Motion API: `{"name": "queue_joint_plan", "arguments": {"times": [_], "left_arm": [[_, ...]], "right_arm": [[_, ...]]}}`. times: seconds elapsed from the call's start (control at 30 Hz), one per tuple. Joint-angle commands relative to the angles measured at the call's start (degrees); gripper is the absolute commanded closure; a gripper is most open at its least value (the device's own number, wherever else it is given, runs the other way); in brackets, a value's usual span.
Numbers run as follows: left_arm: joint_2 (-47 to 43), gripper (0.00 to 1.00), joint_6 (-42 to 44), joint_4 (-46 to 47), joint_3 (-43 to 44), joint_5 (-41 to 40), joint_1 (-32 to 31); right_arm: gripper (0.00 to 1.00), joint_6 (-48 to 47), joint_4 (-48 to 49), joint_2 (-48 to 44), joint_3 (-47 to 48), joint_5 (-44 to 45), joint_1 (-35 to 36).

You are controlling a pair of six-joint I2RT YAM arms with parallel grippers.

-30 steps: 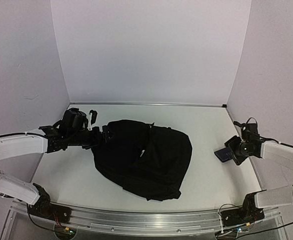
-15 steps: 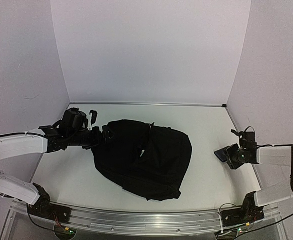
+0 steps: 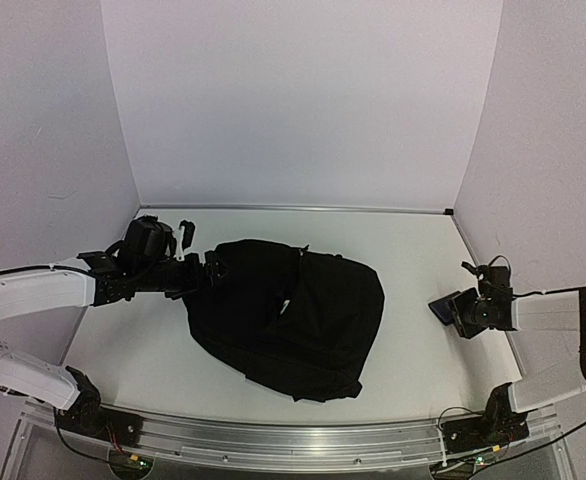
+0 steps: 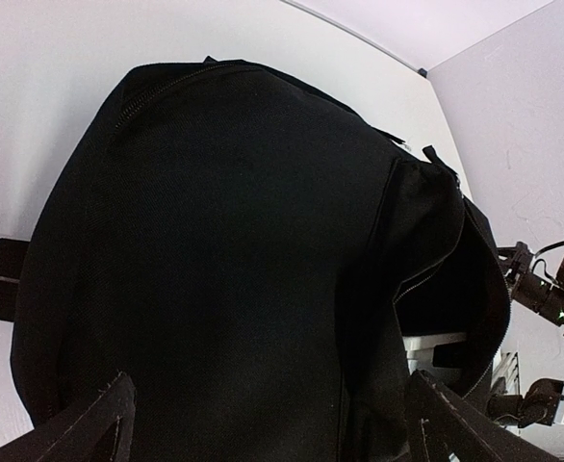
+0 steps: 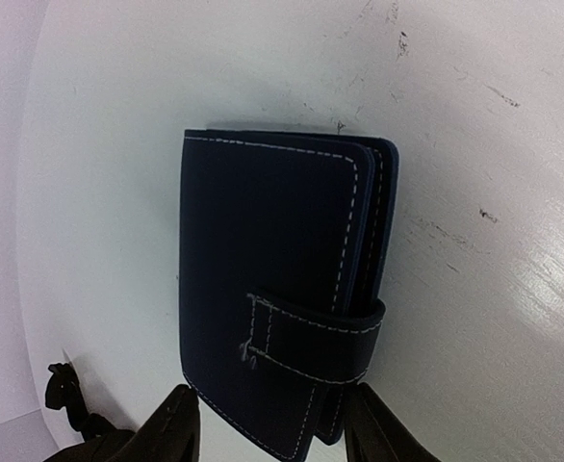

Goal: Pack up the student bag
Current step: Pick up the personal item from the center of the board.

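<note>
My right gripper (image 5: 270,409) straddles the wallet (image 5: 272,250), grip unclear, right of the student bag (image 3: 293,310) awaiting it; my left gripper (image 4: 268,404) gapes.

No readable writing

We find no lettering, label, brand or number on the student bag (image 3: 288,315) or the dark blue pouch (image 5: 263,289).

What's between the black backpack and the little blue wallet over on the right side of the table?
Nothing: in the top external view, only bare white table separates the student bag from the dark blue wallet.
</note>
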Motion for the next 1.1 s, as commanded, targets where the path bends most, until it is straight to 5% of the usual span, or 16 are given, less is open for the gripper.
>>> {"name": "queue_joint_plan", "arguments": {"times": [0.0,0.2,0.33,0.6,1.07], "left_arm": [[-1.07,0.03,-0.15,-0.76,1.74,0.38,0.35],[-0.37,0.03,0.15,-1.26,2.63,0.42,0.36],[0.4,0.03,0.34,-1.09,3.02,0.42,0.36],[1.66,0.02,0.38,-2.31,5.25,1.53,0.36],[2.84,0.06,2.57,-2.76,11.91,11.0,0.27]], "right_arm": [[0.5,0.71,2.81,1.9,-0.26,1.73,-0.26],[0.51,1.01,2.92,3.12,0.34,1.19,-0.29],[0.74,0.4,3.17,3.65,0.67,1.14,-0.26],[0.99,-0.95,3.63,3.33,1.28,-0.81,-0.27],[1.0,-14.67,4.5,-11.74,10.52,-18.02,-0.19]]}}
